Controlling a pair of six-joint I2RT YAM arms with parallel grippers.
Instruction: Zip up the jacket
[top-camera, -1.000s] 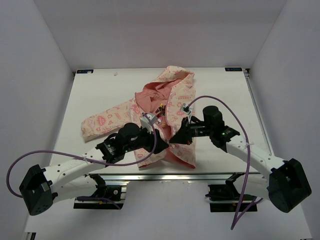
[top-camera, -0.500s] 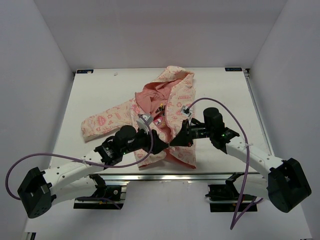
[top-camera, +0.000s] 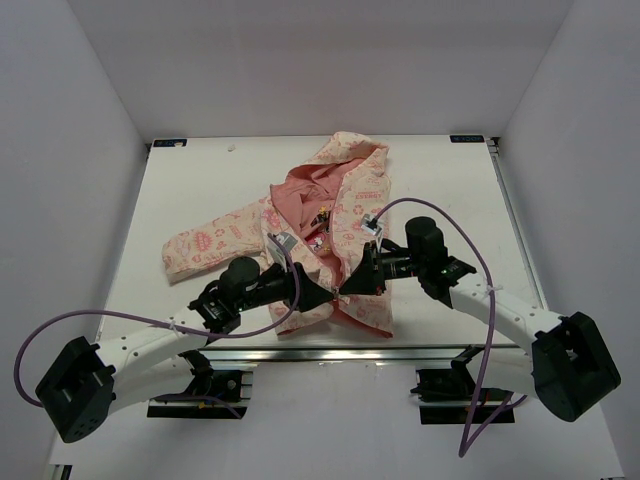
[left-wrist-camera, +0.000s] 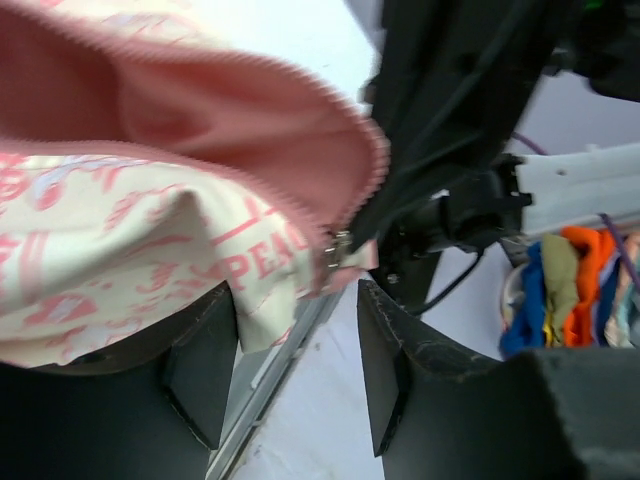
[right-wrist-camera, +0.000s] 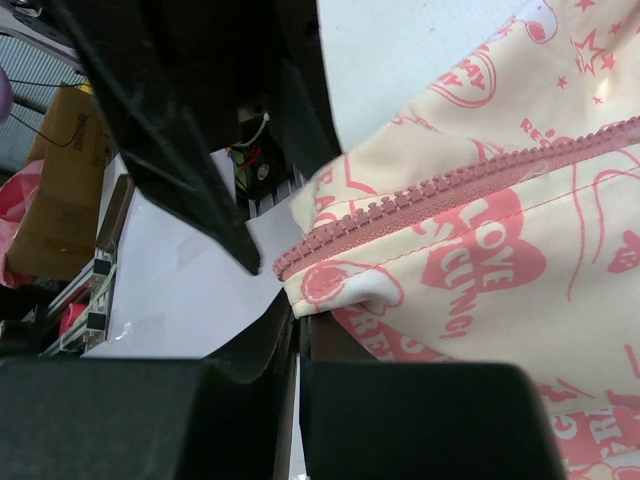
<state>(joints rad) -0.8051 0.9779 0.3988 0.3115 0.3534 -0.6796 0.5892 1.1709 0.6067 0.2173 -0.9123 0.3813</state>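
The jacket (top-camera: 340, 215) lies open in the middle of the table, cream with pink prints, pink lining showing, one sleeve stretched to the left. My right gripper (top-camera: 347, 287) is shut on the bottom corner of one front panel (right-wrist-camera: 480, 260), just under the pink zipper teeth (right-wrist-camera: 420, 200); its jaws meet on the hem (right-wrist-camera: 300, 330). My left gripper (top-camera: 322, 297) is open, tips almost touching the right gripper. In the left wrist view the other panel (left-wrist-camera: 130, 250) hangs over the left finger (left-wrist-camera: 200, 370), and the metal zipper slider (left-wrist-camera: 338, 250) sits at its corner above the gap (left-wrist-camera: 300, 350).
The white table (top-camera: 200, 180) ends in a metal rail (top-camera: 300, 352) right below both grippers. Purple cables (top-camera: 470, 250) loop from each arm. A small white speck (top-camera: 232, 147) lies at the back left. White walls enclose three sides.
My left gripper has barely moved along the jacket's bottom edge; its tips were already beside the right gripper. The right gripper has held its grip and shifted slightly toward the front edge of the table.
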